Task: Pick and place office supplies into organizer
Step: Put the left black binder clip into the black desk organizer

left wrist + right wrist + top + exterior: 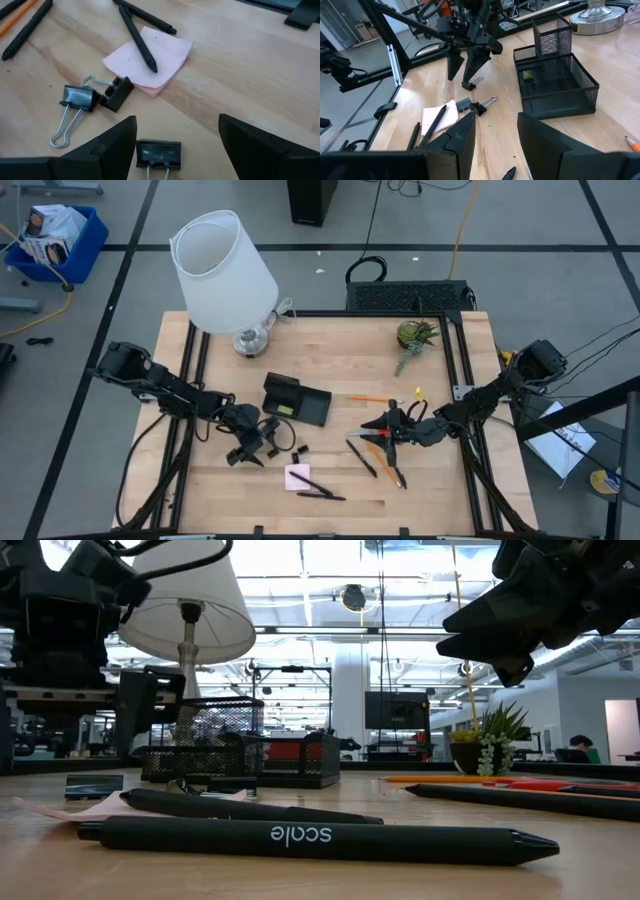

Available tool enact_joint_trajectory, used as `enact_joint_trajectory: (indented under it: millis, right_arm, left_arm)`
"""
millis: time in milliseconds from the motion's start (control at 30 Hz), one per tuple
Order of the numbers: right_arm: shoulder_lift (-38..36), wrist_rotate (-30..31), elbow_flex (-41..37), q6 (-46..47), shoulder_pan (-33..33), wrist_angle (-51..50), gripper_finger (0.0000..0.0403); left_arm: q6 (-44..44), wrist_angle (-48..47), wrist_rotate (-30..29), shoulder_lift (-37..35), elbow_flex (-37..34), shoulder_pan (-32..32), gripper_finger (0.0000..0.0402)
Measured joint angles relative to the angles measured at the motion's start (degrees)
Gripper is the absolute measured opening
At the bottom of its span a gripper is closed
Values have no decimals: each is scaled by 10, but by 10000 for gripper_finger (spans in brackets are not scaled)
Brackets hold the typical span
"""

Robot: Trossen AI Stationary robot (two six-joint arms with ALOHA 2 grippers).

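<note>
Supplies: loose on the wooden table (330, 500), except something small in the organizer.
Organizer (296, 399): black mesh tray, centre of table, just right of the lamp (223, 275); something small and yellow-green sits in its lower compartment.
Clips: one (158, 154) on the wood between the left gripper's fingers, two more (95, 95) touching each other beside the pink pad (152, 57).
Pad: near the front edge, a black pen (137, 36) lying across it, a second pen (322, 496) beside it.
Scissors (375, 430): red-handled, under the right gripper, with pens and orange pencils (370, 398) close by.
Left gripper (246, 451): fingers spread wide, empty, low over a clip.
Right gripper (393, 426): fingers apart, holding nothing, above the scissors.
Plant (414, 340): back right of the table.
</note>
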Motion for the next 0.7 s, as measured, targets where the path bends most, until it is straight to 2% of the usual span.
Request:
enact_joint_trajectory:
  millis: [333, 700]
  right_arm:
    - [0, 0, 0, 0, 0, 0, 139]
    - [0, 0, 0, 0, 0, 0, 139]
  left_arm:
    - [22, -1, -1, 15, 1, 9, 282]
    - [7, -5, 40, 94, 43, 29, 282]
